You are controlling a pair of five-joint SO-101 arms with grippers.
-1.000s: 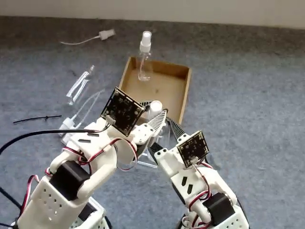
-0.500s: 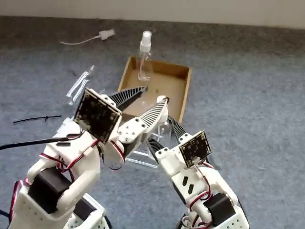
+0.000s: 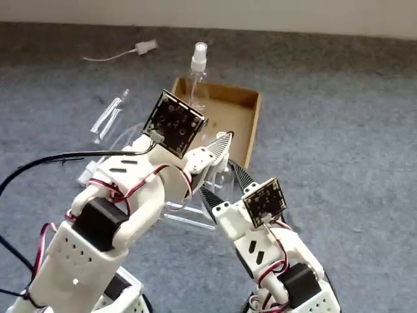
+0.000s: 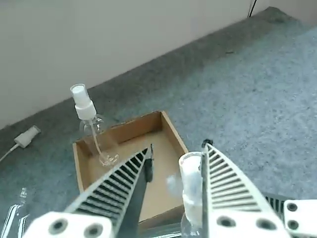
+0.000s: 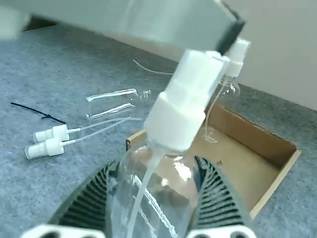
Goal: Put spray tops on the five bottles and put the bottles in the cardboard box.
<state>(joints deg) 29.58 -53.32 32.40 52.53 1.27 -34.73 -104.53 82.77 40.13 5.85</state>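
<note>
Far L on the counter (image 3: 339, 98): a black tie (image 5: 34, 111), then 2 loose tops (image 5: 54, 133) lying side by side w/ tubes pointing toward the box. Just past them, an empty bottle lies on its side, uncapped. At the far back lies another top (image 3: 144, 47) w/ its tube trailing, well apart from the rest.

L arm (image 3: 124, 208) is over the counter, wrist up near the box's near-L corner. L jaws are partly open. The held bottle's top sits in the gap, just beside one finger (image 4: 228, 193); can't tell if it touches.

Sth clear lies on the counter betw. the 2 arms (image 3: 189, 218); can't tell what.

The box (image 3: 254, 130) is at centre, open, just beyond both arms. A capped bottle (image 3: 197, 91) stands upright inside at the far-L corner.

R arm (image 3: 267, 241) is near centre-R. R jaws are pinching the held bottle (image 5: 148, 198) by its clear body. Its spray top (image 5: 183, 109) is on the neck, w/ the tube running down inside. This bottle is just on the near side of the box's near wall, not in the box.
</note>
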